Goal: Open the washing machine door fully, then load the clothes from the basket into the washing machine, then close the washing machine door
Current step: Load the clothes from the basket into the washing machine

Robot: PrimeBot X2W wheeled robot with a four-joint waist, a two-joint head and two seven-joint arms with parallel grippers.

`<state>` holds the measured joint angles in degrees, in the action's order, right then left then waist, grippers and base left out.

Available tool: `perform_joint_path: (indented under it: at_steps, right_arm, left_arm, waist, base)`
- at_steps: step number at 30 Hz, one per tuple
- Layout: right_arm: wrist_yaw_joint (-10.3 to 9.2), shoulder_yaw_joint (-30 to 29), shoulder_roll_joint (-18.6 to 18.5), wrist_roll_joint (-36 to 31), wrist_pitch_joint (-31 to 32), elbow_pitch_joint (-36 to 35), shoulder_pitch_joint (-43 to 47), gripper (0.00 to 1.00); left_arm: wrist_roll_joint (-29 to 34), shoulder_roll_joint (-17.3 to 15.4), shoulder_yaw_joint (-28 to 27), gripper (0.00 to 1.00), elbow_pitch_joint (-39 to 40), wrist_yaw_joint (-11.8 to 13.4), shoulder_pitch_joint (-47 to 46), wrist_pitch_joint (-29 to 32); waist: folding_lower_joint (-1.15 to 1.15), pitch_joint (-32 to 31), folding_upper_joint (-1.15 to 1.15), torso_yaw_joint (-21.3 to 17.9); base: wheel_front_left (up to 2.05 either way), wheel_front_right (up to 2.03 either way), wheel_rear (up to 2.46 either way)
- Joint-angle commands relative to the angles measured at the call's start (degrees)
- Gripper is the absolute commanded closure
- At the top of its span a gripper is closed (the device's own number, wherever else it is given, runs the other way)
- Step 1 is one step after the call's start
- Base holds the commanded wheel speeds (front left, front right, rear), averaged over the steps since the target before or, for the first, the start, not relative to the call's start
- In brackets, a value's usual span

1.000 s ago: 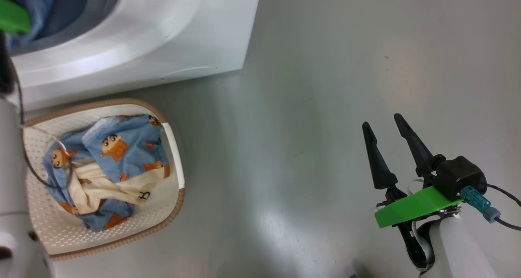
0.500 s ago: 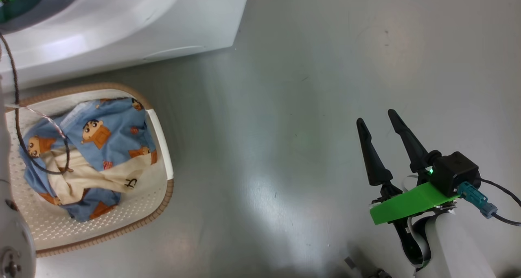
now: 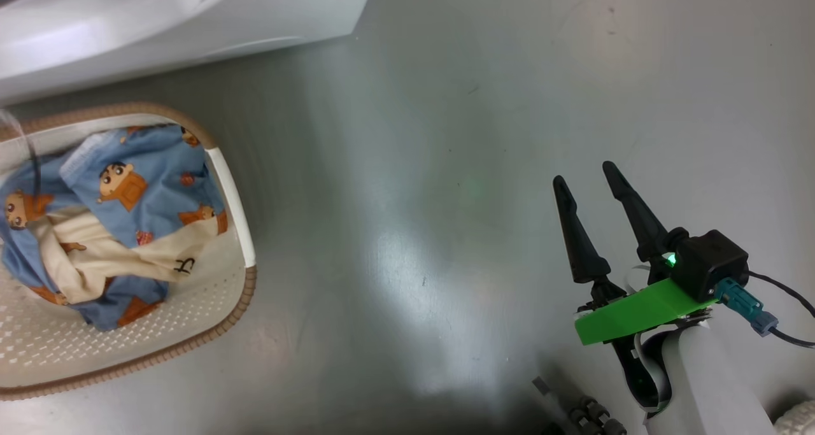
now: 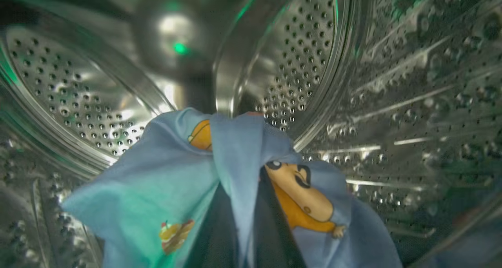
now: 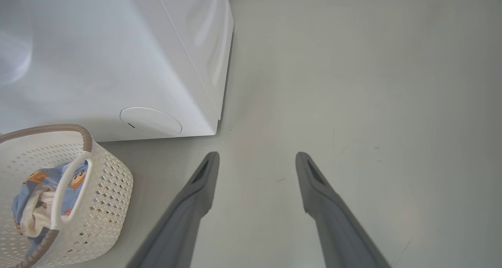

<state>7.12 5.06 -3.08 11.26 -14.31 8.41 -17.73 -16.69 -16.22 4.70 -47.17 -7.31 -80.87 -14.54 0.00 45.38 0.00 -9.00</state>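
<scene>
- Your left claw (image 4: pixel 244 205) is clamped on a blue bear-print garment (image 4: pixel 172 177) inside the washing machine drum (image 4: pixel 306 44).
- Your right claw (image 3: pixel 584 174) stands wide over the floor (image 3: pixel 414 167).
- Other clothes (image 3: pixel 121 186) lie in the basket (image 3: pixel 233 200).

clothes (image 3: pixel 114 218) in basket (image 3: pixel 213 292), basket before washing machine (image 3: pixel 191 14)

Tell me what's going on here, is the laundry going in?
Yes, loading is under way. The left gripper is shut on a blue bear-print garment and is reaching inside the steel drum of the washing machine. More clothes lie in the basket on the floor beside the machine. The right gripper is open and empty, held over bare floor.
</scene>
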Motion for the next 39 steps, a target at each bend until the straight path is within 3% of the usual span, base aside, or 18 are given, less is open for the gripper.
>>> perform_joint_path:
  at_steps: [1,4,10,11,12,21,39]
  right_arm:
    - [0.36,1.6,0.2,1.0,-0.7,-1.4,0.7,0.0]
    - [0.36,1.7,0.2,1.2,-0.7,-1.4,0.6,0.0]
    - [0.36,1.6,0.2,1.6,-0.7,-0.9,0.5,0.0]
    - [0.36,1.5,0.2,1.7,-0.7,-0.9,0.4,0.0]
    - [0.36,1.4,0.2,1.7,-0.7,-0.8,0.5,0.0]
    - [0.36,0.5,0.2,2.0,-0.7,-0.6,0.3,0.0]
    - [0.36,-1.1,0.2,0.7,-0.7,0.6,0.7,0.0]
  left_arm:
    - [0.9,-3.8,-1.1,1.0,6.5,-0.2,-0.2,-0.4]
    - [1.6,-3.6,-2.5,1.0,11.2,-0.2,2.2,-0.4]
    - [1.3,-3.3,-2.2,1.0,9.1,-0.2,4.8,-0.4]
    - [1.2,-3.1,-2.1,0.69,8.4,-0.2,4.8,-0.4]
    - [1.5,-3.1,-1.5,0.0,7.4,-0.2,4.8,-0.4]
    - [1.7,-2.4,0.3,0.0,1.6,-0.2,3.6,-0.5]
    - [0.5,1.4,-5.7,0.0,5.7,-0.1,14.0,-0.5]
  waist:
    - [0.0,1.1,0.0,-0.6]
    - [0.0,1.4,0.0,-0.8]
    - [0.0,1.1,0.0,-0.7]
    - [0.0,1.1,0.0,-0.5]
    - [0.0,1.0,0.0,-0.4]
    - [0.0,0.3,0.0,0.6]
    - [0.0,-7.7,0.0,3.6]
  base:
    - [0.0,0.0,0.0]
    - [0.0,0.0,0.0]
    - [0.0,0.0,0.0]
    - [0.0,0.0,0.0]
    - [0.0,0.0,0.0]
    - [0.0,0.0,0.0]
    - [0.0,0.0,0.0]
